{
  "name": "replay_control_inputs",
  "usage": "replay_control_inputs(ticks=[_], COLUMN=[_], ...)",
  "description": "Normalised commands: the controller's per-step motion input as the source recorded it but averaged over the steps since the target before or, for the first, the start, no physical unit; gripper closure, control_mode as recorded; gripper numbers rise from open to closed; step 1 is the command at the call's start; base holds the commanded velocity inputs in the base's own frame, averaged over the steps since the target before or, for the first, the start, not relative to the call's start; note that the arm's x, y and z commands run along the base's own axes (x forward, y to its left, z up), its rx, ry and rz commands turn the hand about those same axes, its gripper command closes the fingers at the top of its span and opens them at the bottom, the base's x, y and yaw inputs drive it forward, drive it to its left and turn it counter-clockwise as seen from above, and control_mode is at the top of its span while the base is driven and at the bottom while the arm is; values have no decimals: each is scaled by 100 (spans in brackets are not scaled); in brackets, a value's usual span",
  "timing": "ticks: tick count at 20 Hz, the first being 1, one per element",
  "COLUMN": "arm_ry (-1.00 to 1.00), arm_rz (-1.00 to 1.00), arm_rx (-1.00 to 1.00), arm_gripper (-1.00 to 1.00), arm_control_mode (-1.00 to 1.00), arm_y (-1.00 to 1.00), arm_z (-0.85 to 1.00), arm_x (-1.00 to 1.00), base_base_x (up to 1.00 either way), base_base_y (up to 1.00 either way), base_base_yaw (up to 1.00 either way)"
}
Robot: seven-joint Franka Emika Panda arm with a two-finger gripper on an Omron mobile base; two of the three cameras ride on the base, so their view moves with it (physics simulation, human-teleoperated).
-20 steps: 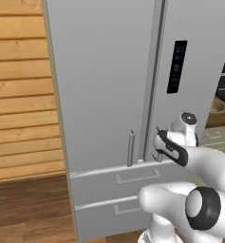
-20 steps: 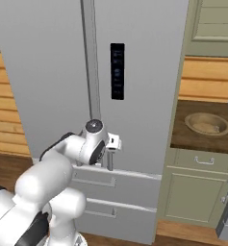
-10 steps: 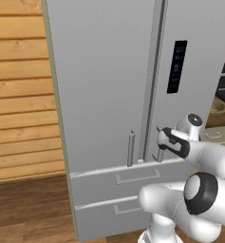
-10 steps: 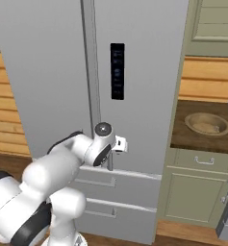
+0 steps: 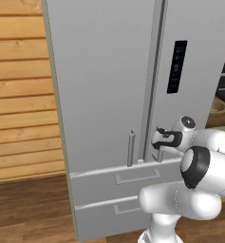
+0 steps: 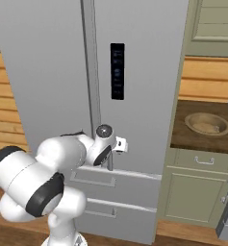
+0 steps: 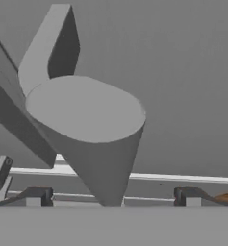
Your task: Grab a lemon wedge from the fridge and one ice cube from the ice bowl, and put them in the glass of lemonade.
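At the handle: gripper (image 5: 157, 142) sits against the upper end of the right door's bar handle (image 7: 86, 125), jaws spread wide, one to each side of the bar, nothing clamped.
Hand view: handle's round end looms close between the finger tips (image 7: 38, 196).
Fridge (image 5: 104, 95): tall and grey, both doors shut, two drawers (image 5: 133, 178) below, black panel (image 6: 117, 71) on the right door.
Ice bowl (image 6: 208, 124): tan, on the dark counter (image 6: 183, 139) right of the fridge, well apart from the gripper.
Behind: wooden plank wall (image 5: 19, 95) left of the fridge.
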Motion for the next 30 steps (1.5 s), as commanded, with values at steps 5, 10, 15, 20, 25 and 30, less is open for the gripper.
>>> replay_control_inputs(ticks=[5, 10, 15, 20, 25, 30], arm_ry=[0, 0, 2, 6, 1, -3], arm_rz=[0, 0, 0, 0, -8, -17], arm_rx=[0, 0, 0, 0, 0, 2], arm_gripper=[-100, 100, 100, 100, 100, 100], arm_control_mode=[-100, -100, -100, -100, -100, -100], arm_y=[4, 3, 0, 0, -37, -99], arm_z=[-20, -10, 0, 0, 0, 0], arm_x=[34, 16, 8, 3, 1, -17], base_base_x=[0, 0, 0, 0, 0, 0], base_base_y=[0, 0, 0, 0, 0, 0], base_base_yaw=[0, 0, 0, 0, 0, 0])
